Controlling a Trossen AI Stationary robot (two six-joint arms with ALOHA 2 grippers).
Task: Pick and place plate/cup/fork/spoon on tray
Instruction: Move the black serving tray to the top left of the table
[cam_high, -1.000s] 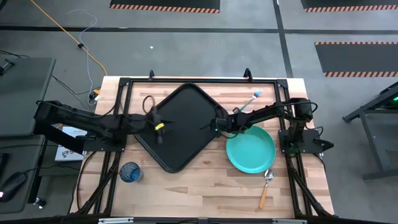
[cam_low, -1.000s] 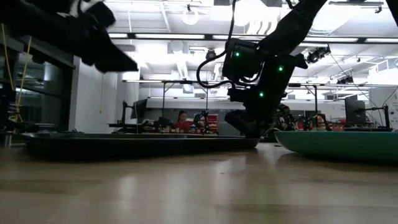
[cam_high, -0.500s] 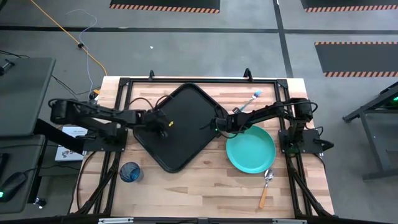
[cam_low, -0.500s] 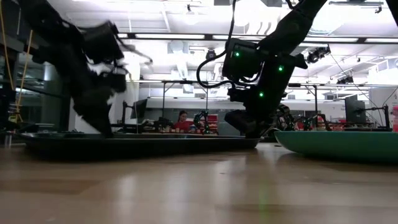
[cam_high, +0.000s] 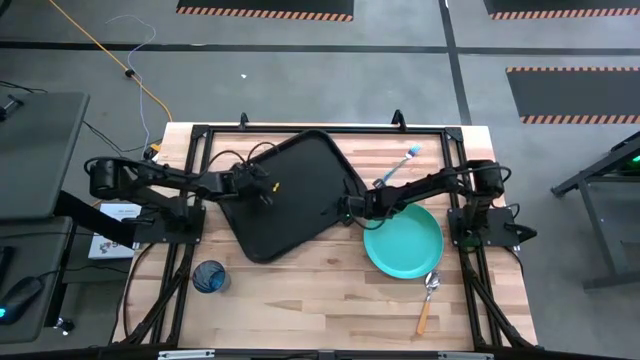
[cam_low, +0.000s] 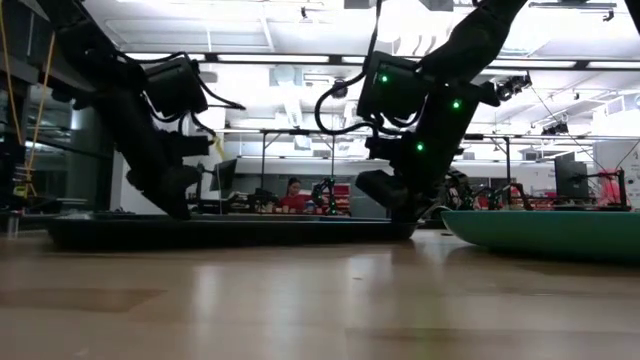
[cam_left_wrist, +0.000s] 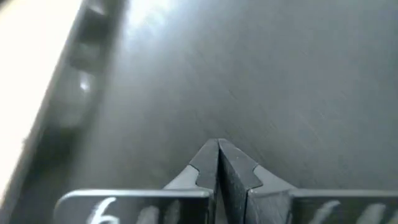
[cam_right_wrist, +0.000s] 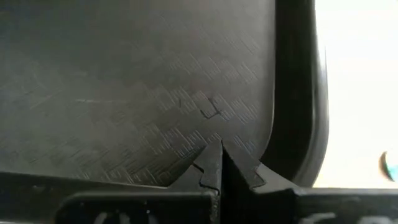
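The black tray (cam_high: 290, 190) lies askew in the middle of the table. My left gripper (cam_high: 262, 189) is shut, with its tips down on the tray's left part. My right gripper (cam_high: 347, 209) is shut too, in the tray's right corner. The turquoise plate (cam_high: 405, 242) lies flat on the table right of the tray. The blue cup (cam_high: 210, 277) stands near the front left. Behind the plate lies the light-blue fork (cam_high: 398, 167), and the spoon (cam_high: 428, 298) lies in front of the plate. My left gripper presses its shut fingertips (cam_left_wrist: 217, 149) onto the tray's floor (cam_left_wrist: 249, 93), not far from the left rim (cam_left_wrist: 81, 74). The fingers slant down from the table's left side. My right gripper sets its shut fingertips (cam_right_wrist: 214, 155) on the tray's floor in the right corner (cam_right_wrist: 249, 134), close inside the raised rim (cam_right_wrist: 292, 93). The fingers slant down from the table's right. The tray lies flat on the table.
A black frame (cam_high: 300, 128) runs along the table's far edge and both sides. Bare wood (cam_high: 320, 300) stretches along the front between cup and spoon. In the low view, people sit at desks (cam_low: 295, 195) in the room behind.
My left gripper has swung down from above the tray onto its left part, tipping steeply downward, and has shut. The tray has turned clockwise on the table as seen from above, its far corner going right and its near corner left.
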